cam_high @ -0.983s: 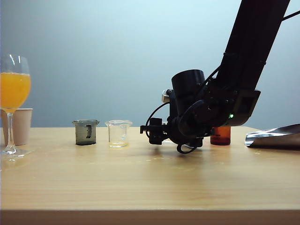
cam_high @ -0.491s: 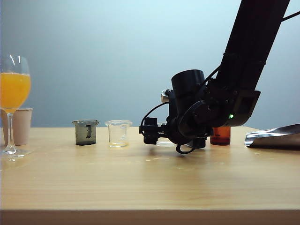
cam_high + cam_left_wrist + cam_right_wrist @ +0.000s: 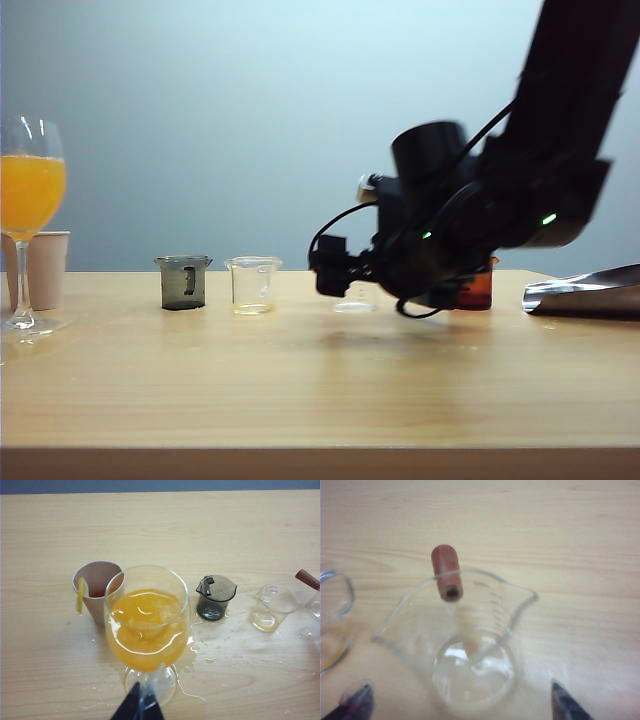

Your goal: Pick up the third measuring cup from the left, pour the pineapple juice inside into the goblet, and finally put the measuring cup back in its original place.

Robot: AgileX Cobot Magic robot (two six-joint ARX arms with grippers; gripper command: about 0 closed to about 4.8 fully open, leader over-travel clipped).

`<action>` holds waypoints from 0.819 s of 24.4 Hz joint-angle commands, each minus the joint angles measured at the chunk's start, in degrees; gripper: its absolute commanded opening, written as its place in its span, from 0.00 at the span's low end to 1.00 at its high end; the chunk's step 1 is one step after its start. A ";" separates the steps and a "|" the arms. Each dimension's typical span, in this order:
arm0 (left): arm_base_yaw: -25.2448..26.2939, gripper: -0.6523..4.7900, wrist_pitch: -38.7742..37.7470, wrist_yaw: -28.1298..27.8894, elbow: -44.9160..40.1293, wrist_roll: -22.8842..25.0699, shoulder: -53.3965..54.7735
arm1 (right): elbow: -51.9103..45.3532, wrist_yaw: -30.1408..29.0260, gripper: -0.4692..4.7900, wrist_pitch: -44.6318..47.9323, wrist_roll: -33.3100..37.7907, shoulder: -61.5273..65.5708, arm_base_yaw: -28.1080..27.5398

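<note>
The third measuring cup [image 3: 470, 650], clear with a reddish-brown handle [image 3: 447, 573], stands upright on the table and looks empty; it is also the small clear cup [image 3: 355, 297] in the exterior view. My right gripper [image 3: 461, 705] is open wide, its fingertips [image 3: 564, 704] on either side of the cup and apart from it. The goblet [image 3: 147, 625] at the far left [image 3: 30, 200] holds orange-yellow liquid, and I cannot tell the pineapple juice apart in it. My left gripper [image 3: 141, 709] is shut on nothing, high above the table by the goblet.
A dark grey cup [image 3: 183, 282] and a clear handleless cup [image 3: 252, 285] stand left of the third cup. An amber cup [image 3: 472, 290] sits behind my right arm. A beige paper cup [image 3: 45, 268] is behind the goblet. A silver pouch [image 3: 585, 292] lies far right. Spilled drops [image 3: 210, 652] wet the table.
My right gripper has opened and let go of the third measuring cup, then drawn back to the right and slightly up. The cup now stands free on the table. The left arm is still.
</note>
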 commanded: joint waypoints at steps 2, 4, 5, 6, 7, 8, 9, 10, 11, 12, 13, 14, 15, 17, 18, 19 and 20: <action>0.09 0.11 0.63 0.09 0.17 0.02 -0.11 | -7.54 -1.49 1.00 -0.26 0.42 -10.29 0.09; 0.09 0.11 0.66 0.09 0.17 0.02 -0.11 | -10.16 -3.30 0.72 -4.11 0.42 -15.63 0.09; 0.09 0.11 0.63 0.09 0.17 0.02 -0.11 | -11.32 -4.22 0.39 -6.36 0.39 -18.47 0.09; 0.09 0.11 0.66 0.11 0.17 0.02 -0.11 | -12.52 -5.70 0.02 -9.66 0.20 -22.01 0.09; 0.09 0.11 0.66 0.11 0.17 0.02 -0.11 | -13.22 -6.01 0.14 -12.55 0.15 -24.87 0.09; 0.09 0.11 0.61 0.09 0.17 0.02 -0.11 | -13.59 -6.14 0.08 -16.09 0.11 -27.65 0.09; 0.09 0.11 0.66 0.09 0.17 0.02 -0.11 | -13.62 -6.62 0.08 -21.44 -0.13 -31.21 0.07; 0.09 0.11 0.66 0.11 0.17 0.02 -0.13 | -13.62 -7.30 0.08 -28.92 -2.25 -36.81 0.02; 0.09 0.11 0.63 0.09 0.17 0.02 -0.11 | -13.64 -8.94 0.08 -35.87 -4.81 -43.21 -0.15; 0.11 0.11 0.68 0.09 0.17 0.02 -0.11 | -13.64 -9.31 0.08 -38.80 -6.16 -46.29 -0.24; 0.11 0.11 0.66 0.11 0.17 0.02 -0.11 | -13.64 -9.42 0.08 -41.83 -7.10 -49.99 -0.31; 0.11 0.11 0.66 0.09 0.17 0.02 -0.11 | -13.66 -9.40 0.08 -43.95 -7.58 -52.98 -0.50; 0.11 0.11 0.66 0.09 0.17 0.02 -0.11 | -13.68 -9.46 0.08 -45.75 -7.74 -55.80 -0.87; 0.11 0.11 0.63 0.11 0.17 0.02 -0.11 | -13.68 -10.29 0.08 -50.77 -7.72 -64.76 -2.71; 0.09 0.11 0.63 0.09 0.17 0.02 -0.11 | -13.68 -10.25 0.08 -53.90 -7.78 -69.42 -3.87; 0.11 0.11 0.66 0.09 0.17 0.02 -0.11 | -13.68 -10.25 0.08 -56.54 -7.78 -72.32 -4.61; 0.09 0.11 0.66 0.09 0.17 0.02 -0.11 | -13.70 -10.16 0.08 -58.86 -7.80 -74.49 -5.16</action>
